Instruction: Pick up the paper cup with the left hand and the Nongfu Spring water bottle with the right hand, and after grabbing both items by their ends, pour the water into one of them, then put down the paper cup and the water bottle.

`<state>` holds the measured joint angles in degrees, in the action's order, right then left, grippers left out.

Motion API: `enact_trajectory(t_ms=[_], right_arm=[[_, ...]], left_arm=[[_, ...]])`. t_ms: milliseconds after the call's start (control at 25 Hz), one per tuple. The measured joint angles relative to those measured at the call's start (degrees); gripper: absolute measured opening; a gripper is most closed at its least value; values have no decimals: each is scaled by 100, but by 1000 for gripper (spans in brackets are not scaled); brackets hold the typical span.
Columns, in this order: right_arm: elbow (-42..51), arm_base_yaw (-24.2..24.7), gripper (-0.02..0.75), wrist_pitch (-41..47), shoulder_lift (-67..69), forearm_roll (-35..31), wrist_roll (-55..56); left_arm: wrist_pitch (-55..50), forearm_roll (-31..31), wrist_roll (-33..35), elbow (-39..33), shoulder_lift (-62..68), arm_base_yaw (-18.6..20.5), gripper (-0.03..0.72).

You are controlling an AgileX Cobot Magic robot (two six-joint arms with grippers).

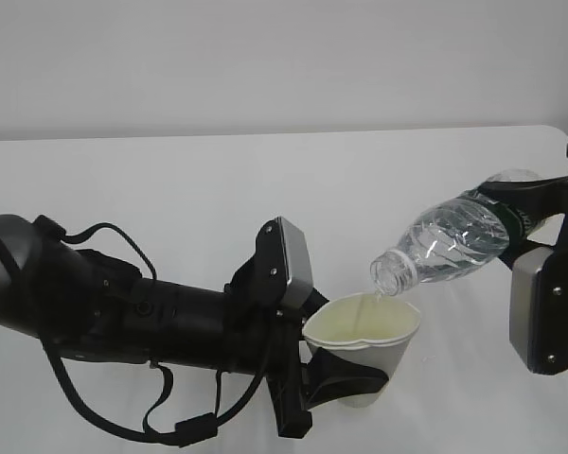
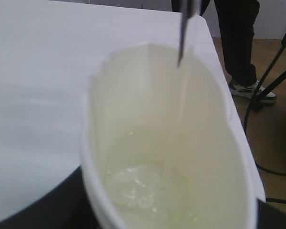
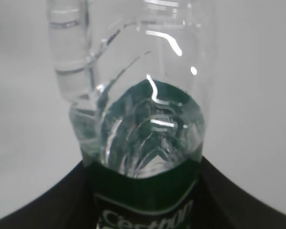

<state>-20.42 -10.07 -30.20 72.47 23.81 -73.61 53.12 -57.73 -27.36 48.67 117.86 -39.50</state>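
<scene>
The left gripper (image 1: 346,378) clasps the paper cup (image 1: 367,336) near its base, holding it above the white surface (image 1: 199,189). The right gripper (image 1: 540,203) grasps the C'estbon water bottle (image 1: 454,246) by its bottom end, tilted neck-down over the cup's rim, and a thin stream of water (image 2: 185,90) falls into the cup.

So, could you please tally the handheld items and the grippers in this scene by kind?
Paper cups: 1, the paper cup
Bottles: 1, the water bottle
Grippers: 2, the left gripper around the cup and the right gripper around the bottle
Total: 4
</scene>
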Motion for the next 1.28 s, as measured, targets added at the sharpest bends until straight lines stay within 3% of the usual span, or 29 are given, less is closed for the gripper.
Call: enact_trajectory(t_ms=[1280], right_arm=[[0, 0, 354, -9, 0, 0, -60]], left_arm=[[-10, 0, 0, 0, 0, 0, 382]])
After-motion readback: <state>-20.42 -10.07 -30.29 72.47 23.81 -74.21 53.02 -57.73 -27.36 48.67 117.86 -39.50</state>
